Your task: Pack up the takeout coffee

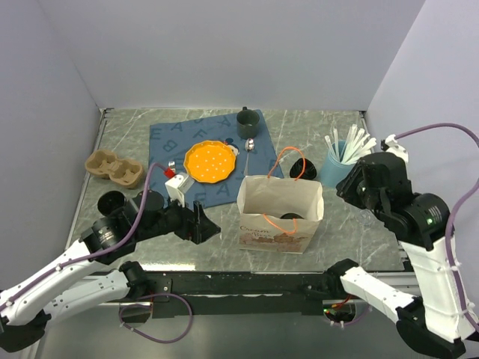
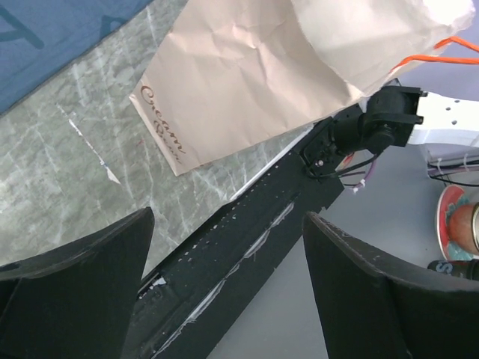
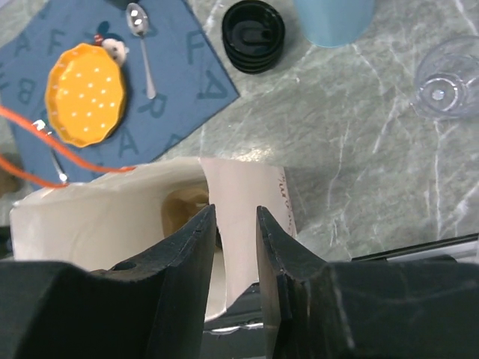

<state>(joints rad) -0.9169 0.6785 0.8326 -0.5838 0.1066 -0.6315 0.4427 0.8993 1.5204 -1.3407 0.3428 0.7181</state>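
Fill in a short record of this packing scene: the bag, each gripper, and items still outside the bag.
bag: paper bag, upright, top open, mid-table
left gripper: open, empty, apart from the bag on its left
right gripper: jaws narrowly apart to the right of the bag; grip unclear
outside the bag: cardboard cup carrier, black lid

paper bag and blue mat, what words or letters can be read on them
"A", "F", "B": single letters scattered over the blue mat.
Brown cursive logo on the paper bag: seems to start with "C", the rest too curly to read.
Small red print on the bag's side: too small.
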